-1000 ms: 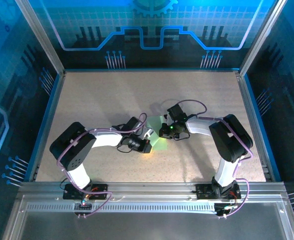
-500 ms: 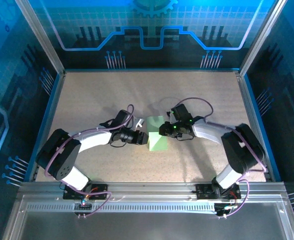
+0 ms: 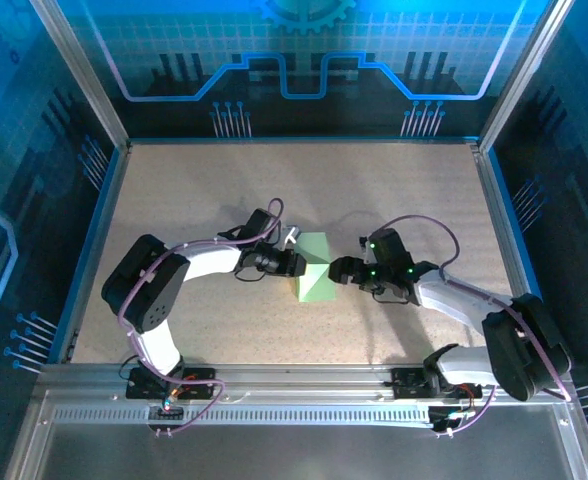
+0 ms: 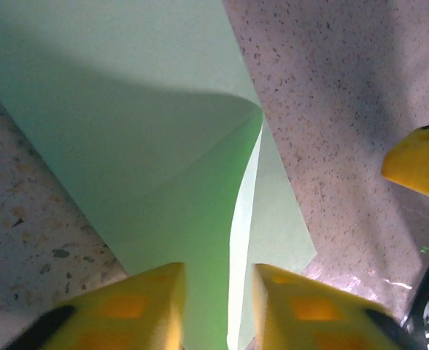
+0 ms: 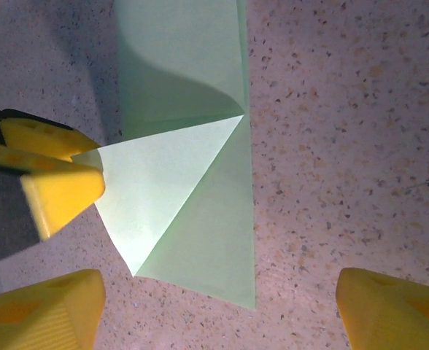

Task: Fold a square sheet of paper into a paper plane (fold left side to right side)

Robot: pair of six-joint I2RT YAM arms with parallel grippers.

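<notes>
While the paper (image 5: 185,182) curls up at its flap, the left tool (image 4: 219,284), narrowly open astride it, should flatten the crease; right tool (image 5: 218,302) wide open, empty.

Sheet of paper (image 3: 314,270) flat on table (image 3: 204,190), near centre. Left tool (image 3: 296,263) at sheet's left edge, raised paper layer between its 2 fingers (image 4: 145,310). Right tool (image 3: 338,272) just right of sheet, facing left tool across it. In right wrist view: folded flap (image 5: 156,189) lies on top of sheet, 1 corner reaching left tool's fingertips; curled layer (image 5: 178,65) beyond flap. 2 arms flank sheet, bases at table's near edge.
</notes>
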